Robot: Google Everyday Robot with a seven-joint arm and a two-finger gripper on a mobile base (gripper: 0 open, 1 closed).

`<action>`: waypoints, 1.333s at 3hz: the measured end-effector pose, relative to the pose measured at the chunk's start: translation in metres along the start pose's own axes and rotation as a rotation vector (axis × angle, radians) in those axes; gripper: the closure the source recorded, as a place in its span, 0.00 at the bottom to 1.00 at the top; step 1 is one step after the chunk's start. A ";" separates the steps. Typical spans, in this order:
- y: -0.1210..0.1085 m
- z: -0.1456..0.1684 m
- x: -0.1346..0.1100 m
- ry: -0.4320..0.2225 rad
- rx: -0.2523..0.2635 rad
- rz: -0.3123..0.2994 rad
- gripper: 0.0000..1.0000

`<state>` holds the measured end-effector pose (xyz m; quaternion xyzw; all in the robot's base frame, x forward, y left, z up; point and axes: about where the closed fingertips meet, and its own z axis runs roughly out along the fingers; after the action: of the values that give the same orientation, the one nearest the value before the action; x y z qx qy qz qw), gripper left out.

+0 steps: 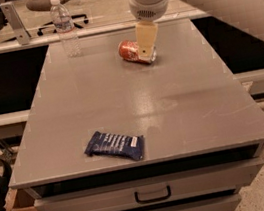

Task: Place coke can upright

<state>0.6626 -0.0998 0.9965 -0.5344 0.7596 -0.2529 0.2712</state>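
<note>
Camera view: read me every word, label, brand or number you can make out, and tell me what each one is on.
No text here can be read.
Coke can, lying on its side: white lettering, too blurred to read.
Dark blue snack packet: white print and a pale patch, unreadable.
Clear water bottle: label too small to read.
Gripper, down at the can's right end: no marking visible.

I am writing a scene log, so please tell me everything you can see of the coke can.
The coke can is small and red-orange with pale markings and a silver end, and it looks like metal. It lies on its side at the far middle of the grey table. The end effector hangs over its right part; whether they touch is unclear.
</note>
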 end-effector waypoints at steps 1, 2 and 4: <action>-0.012 0.061 -0.018 0.055 -0.008 -0.097 0.00; -0.021 0.095 -0.029 0.075 -0.013 -0.128 0.00; -0.022 0.138 -0.050 0.115 -0.092 -0.072 0.00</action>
<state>0.7861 -0.0725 0.9184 -0.5580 0.7650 -0.2575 0.1927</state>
